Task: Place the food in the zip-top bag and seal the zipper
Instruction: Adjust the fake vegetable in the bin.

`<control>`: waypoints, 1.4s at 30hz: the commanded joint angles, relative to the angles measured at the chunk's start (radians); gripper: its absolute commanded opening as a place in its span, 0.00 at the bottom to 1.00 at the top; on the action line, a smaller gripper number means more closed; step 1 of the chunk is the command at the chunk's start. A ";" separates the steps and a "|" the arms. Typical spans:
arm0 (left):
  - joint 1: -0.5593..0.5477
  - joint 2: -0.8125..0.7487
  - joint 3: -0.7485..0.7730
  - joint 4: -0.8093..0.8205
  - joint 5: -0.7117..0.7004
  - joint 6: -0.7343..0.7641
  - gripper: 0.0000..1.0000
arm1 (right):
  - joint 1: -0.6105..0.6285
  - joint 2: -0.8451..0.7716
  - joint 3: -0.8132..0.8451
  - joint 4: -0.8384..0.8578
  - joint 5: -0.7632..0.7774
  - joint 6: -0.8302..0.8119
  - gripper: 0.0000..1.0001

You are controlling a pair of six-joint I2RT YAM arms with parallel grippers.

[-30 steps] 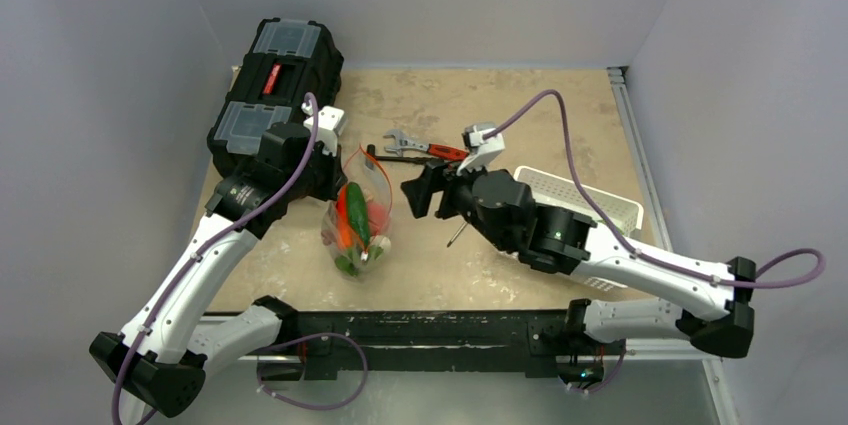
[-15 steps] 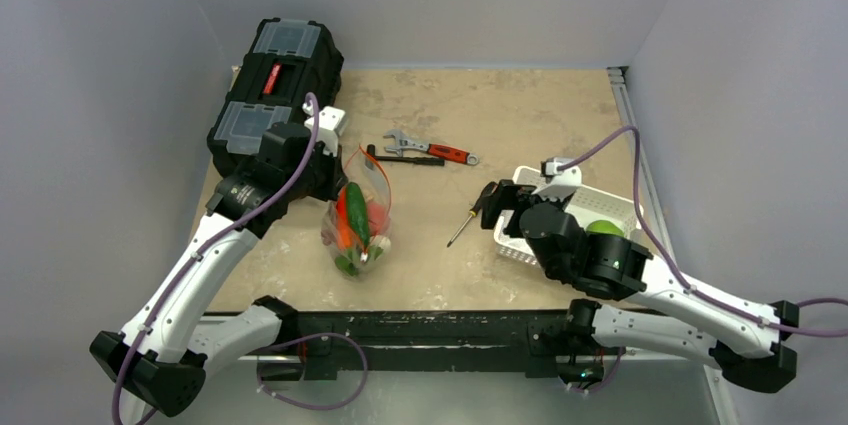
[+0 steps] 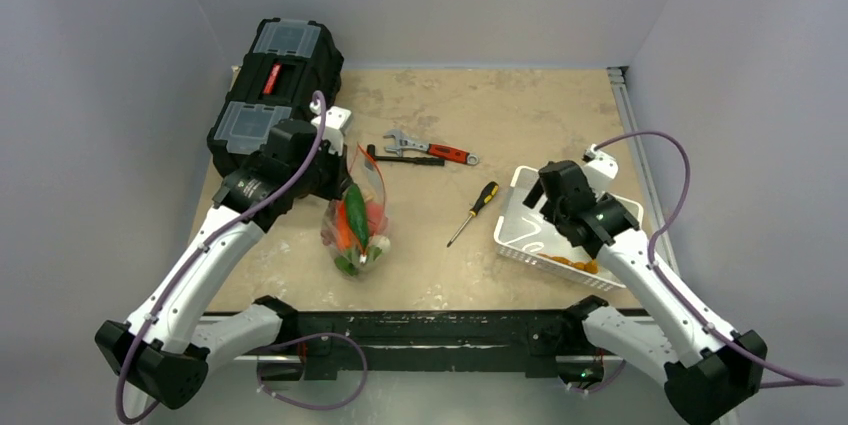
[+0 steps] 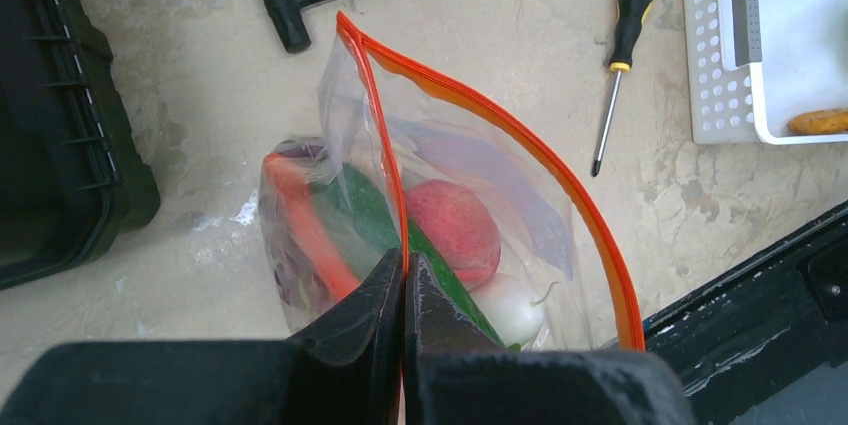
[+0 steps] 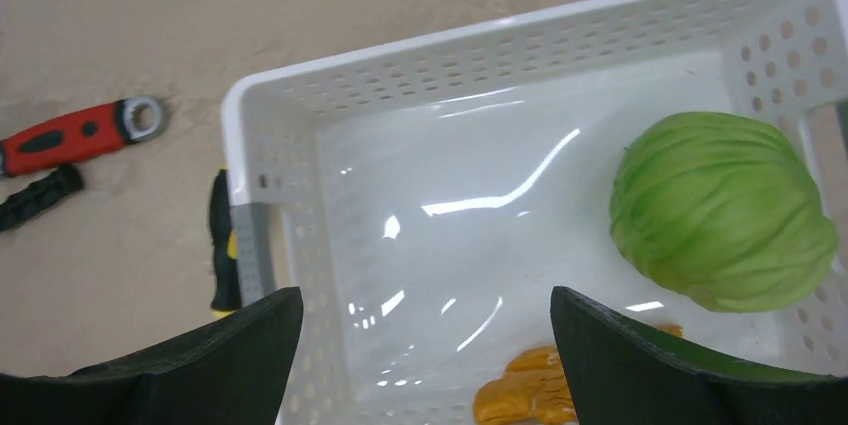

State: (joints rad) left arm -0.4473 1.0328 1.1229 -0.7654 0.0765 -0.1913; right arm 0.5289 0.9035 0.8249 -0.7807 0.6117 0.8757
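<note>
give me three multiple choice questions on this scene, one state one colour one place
1. The left gripper is: A open; B shut on nothing; C shut on the zipper of the bag.
2. The zipper is: A blue; B orange-red; C green.
3. The cabbage lies: A in the bag; B in the left gripper; C in the basket.
Answers: 1 C, its jaws pinch the strip; 2 B, the strip shows orange-red; 3 C, white slotted walls surround it.
</note>
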 commanded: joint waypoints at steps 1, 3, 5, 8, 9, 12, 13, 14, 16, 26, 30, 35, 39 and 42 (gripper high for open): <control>0.001 0.027 0.040 0.022 0.038 -0.012 0.00 | -0.176 0.059 0.016 -0.092 -0.135 0.020 0.93; 0.001 0.040 0.040 0.022 0.048 -0.013 0.00 | -0.269 0.092 0.002 -0.095 -0.178 0.004 0.94; 0.002 0.054 0.041 0.022 0.058 -0.014 0.00 | -0.351 0.121 -0.015 -0.101 -0.206 0.001 0.94; 0.000 0.071 0.043 0.019 0.071 -0.019 0.00 | -0.439 0.134 -0.030 -0.109 -0.234 0.007 0.99; 0.001 0.074 0.044 0.020 0.078 -0.020 0.00 | -0.457 0.134 -0.027 -0.120 -0.240 0.012 0.99; 0.000 0.093 0.054 0.008 0.088 -0.022 0.00 | -0.484 0.146 0.009 -0.193 -0.238 0.023 0.99; 0.000 0.098 0.057 0.004 0.088 -0.023 0.00 | -0.486 0.156 0.025 -0.225 -0.235 0.032 0.99; 0.001 0.100 0.060 0.000 0.090 -0.023 0.00 | -0.486 0.161 0.036 -0.254 -0.234 0.040 0.99; 0.000 0.099 0.060 -0.001 0.095 -0.025 0.00 | -0.486 0.168 0.044 -0.306 -0.239 0.061 0.99; -0.001 0.071 0.055 0.002 0.069 -0.022 0.00 | -0.487 0.150 0.012 -0.378 -0.279 0.016 0.99; -0.001 0.071 0.051 0.002 0.055 -0.020 0.00 | -0.487 0.199 -0.021 -0.326 -0.393 0.002 0.98; -0.001 0.073 0.055 -0.001 0.054 -0.019 0.00 | -0.486 0.189 -0.052 -0.131 -0.603 -0.039 0.93; -0.001 0.070 0.055 -0.002 0.050 -0.017 0.00 | -0.486 0.209 -0.033 -0.024 -0.715 -0.051 0.92; -0.001 0.070 0.055 -0.003 0.049 -0.017 0.00 | -0.486 0.213 -0.015 0.055 -0.753 -0.079 0.90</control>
State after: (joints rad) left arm -0.4473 1.1229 1.1427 -0.7753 0.1337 -0.1997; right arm 0.0448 1.1141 0.7795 -0.8932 -0.0124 0.8352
